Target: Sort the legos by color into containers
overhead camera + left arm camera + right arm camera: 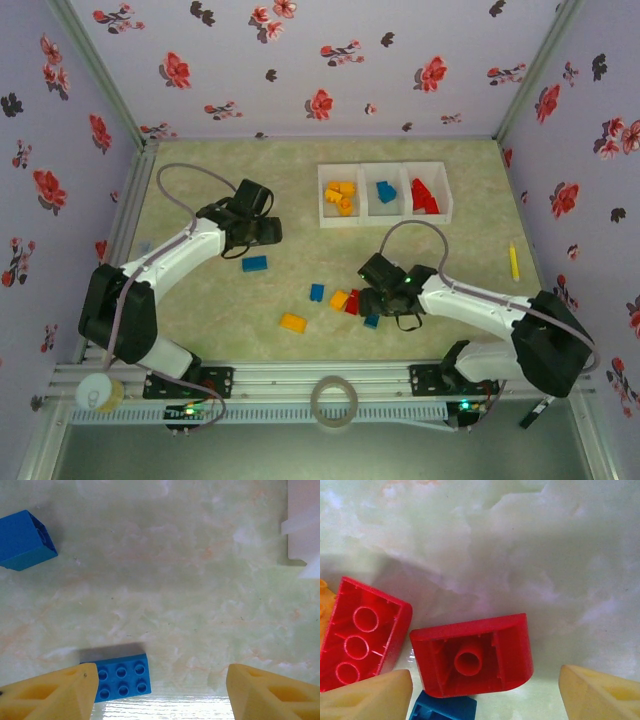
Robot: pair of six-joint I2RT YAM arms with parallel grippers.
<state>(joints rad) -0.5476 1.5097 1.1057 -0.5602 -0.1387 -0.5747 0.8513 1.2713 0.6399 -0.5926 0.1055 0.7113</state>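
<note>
The white three-compartment tray (385, 167) at the back holds orange-yellow legos (341, 196) on the left, a blue one (385, 192) in the middle and red ones (423, 196) on the right. My left gripper (262, 233) (160, 692) hangs open well above an eight-stud blue lego (254, 264) (122, 676), which lies beside its left finger (50, 695). Over a cluster of loose legos my right gripper (372, 300) (485, 697) stands open. An upturned red lego (475, 655) lies between its fingers, untouched, beside another red one (362, 640) and a blue one (445, 709).
Loose on the mat lie a blue brick (317, 292), an orange brick (339, 299) and another orange brick (293, 322). A yellow stick (514, 262) lies at the right. A tape roll (334, 400) sits on the front rail. Flowered walls enclose the table.
</note>
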